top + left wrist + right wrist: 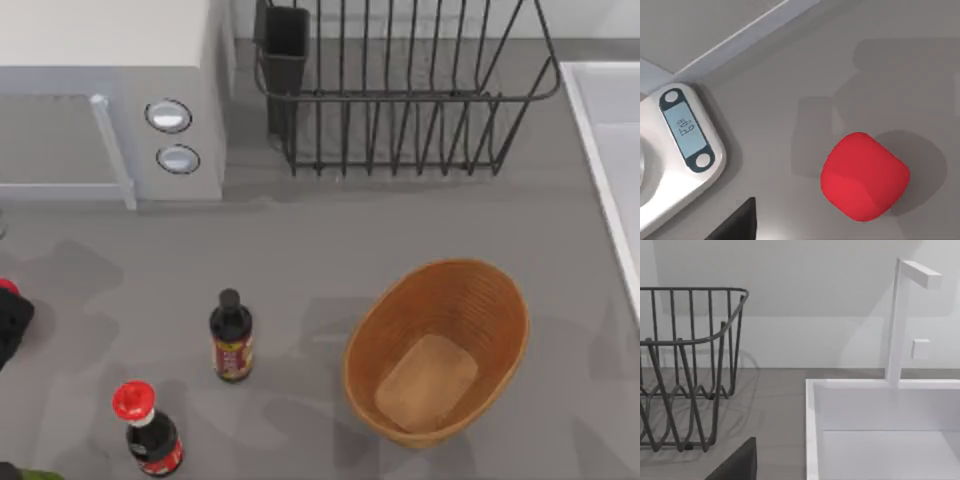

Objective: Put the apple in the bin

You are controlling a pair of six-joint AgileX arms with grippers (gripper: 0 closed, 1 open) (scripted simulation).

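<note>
Red and round, the apple [865,183] lies untouched on the table beside the kitchen scale [677,150], far left of the wicker bin [437,350]; it could roll if nudged; jaw states cannot be told

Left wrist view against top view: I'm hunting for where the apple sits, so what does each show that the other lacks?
The left wrist view alone shows the apple's round body whole, lying on the grey counter near a white kitchen scale with a display. The top view alone shows the bin, a black dish rack, two dark bottles, a microwave and a sink edge. Both share the counter, and the top view has a sliver of red at its left edge, probably the apple.
</note>
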